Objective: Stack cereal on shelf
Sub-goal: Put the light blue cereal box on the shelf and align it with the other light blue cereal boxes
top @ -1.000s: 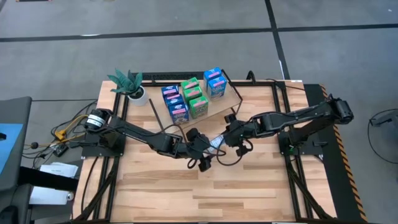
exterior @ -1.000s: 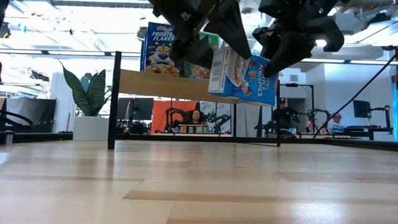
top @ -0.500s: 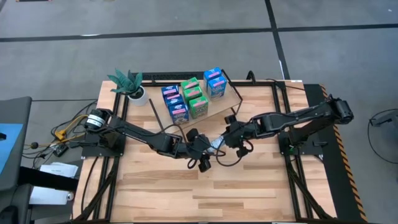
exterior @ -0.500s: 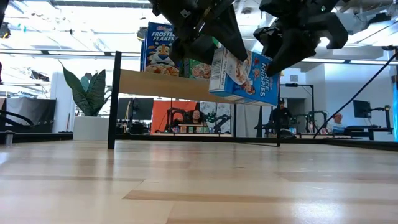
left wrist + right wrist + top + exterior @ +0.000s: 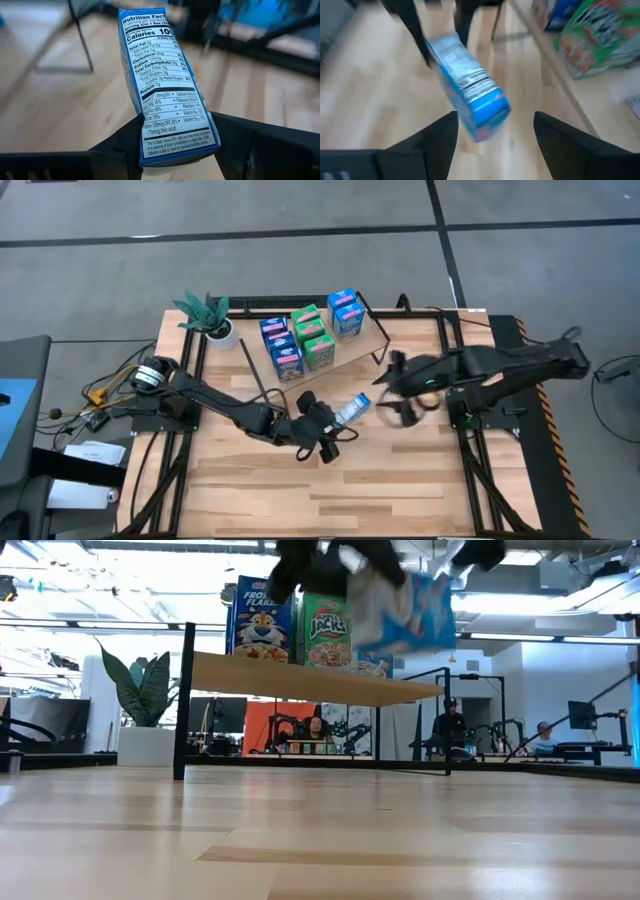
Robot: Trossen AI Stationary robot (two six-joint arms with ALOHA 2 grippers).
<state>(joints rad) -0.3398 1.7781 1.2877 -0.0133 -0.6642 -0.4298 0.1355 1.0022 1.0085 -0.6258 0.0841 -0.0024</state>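
Note:
A blue cereal box (image 5: 352, 408) hangs in the air over the middle of the table, with my left gripper (image 5: 336, 423) shut on it. The left wrist view shows its nutrition panel (image 5: 160, 75). My right gripper (image 5: 400, 406) is open and empty to the right of the box, apart from it. In the right wrist view the box (image 5: 470, 95) lies ahead of the spread fingers. Several blue and green cereal boxes (image 5: 310, 335) stand upright on the tilted wooden shelf (image 5: 300, 678) at the far middle. My left gripper pinches the box between its two fingers at the end nearest the wrist (image 5: 150, 147), one finger on each broad face, the narrow nutrition panel toward the camera. The fingers come from the table's left and lie along the box. The box juts past them, lifted clear and tilted.
A potted plant (image 5: 208, 315) stands at the far left beside the shelf. The shelf's black rod legs (image 5: 185, 700) stand on the table. Bare wooden tabletop (image 5: 400, 480) lies along the near side. People sit in the room behind (image 5: 455, 725).
My right gripper has let go of the blue box and drawn back toward the table's right edge. My left gripper has kept hold of the box and raised it, so that it now sits higher in the low view.

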